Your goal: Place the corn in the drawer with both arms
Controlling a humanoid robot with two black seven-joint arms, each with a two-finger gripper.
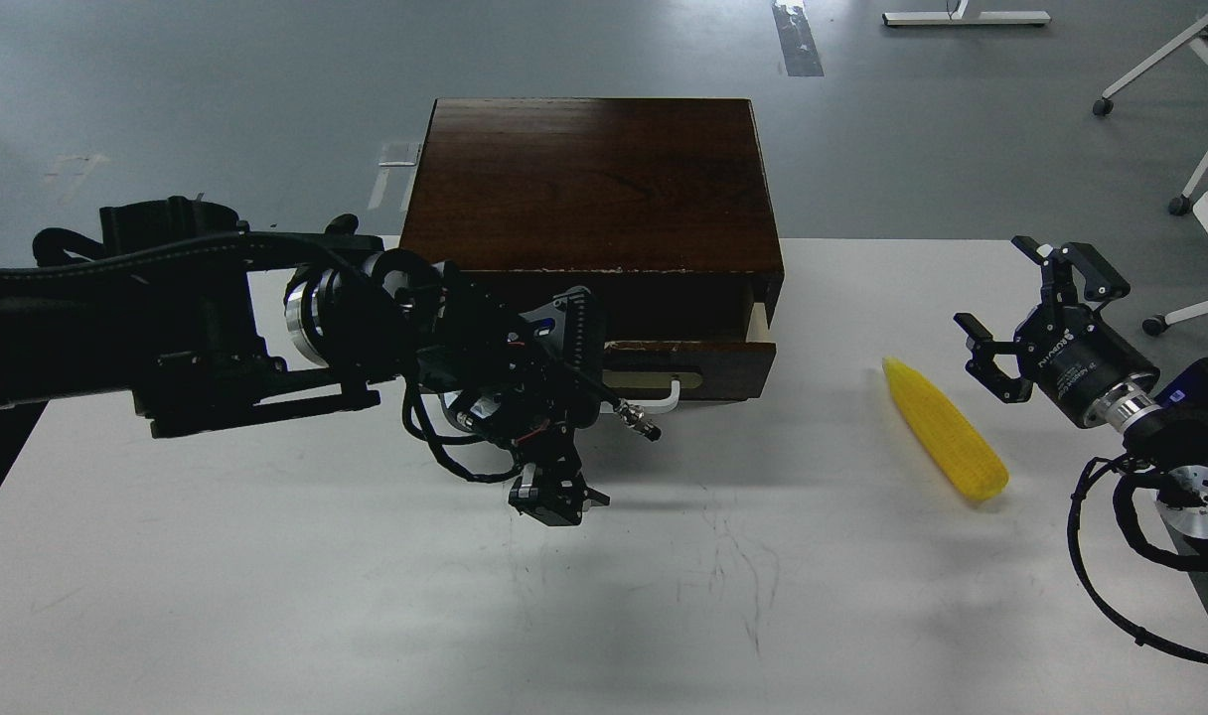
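Note:
The corn point(945, 443), a bright yellow tapered cob, lies on the white table right of the box, its point toward the back. The drawer point(690, 369) of the dark wood box point(594, 184) is out a little, and its pale inner side point(760, 314) shows at the right. Its white bar handle point(669, 397) is partly hidden by my left arm. My left gripper point(552, 497) hangs fingers-down just in front of the drawer's left half, below the handle; its fingers are too dark to tell apart. My right gripper point(1019, 320) is open and empty, just right of the corn's tip.
The white table point(664, 596) ends at the left and at the right, near my right arm's cables point(1111, 556). Office chair legs point(1175, 204) stand on the grey floor at the back right.

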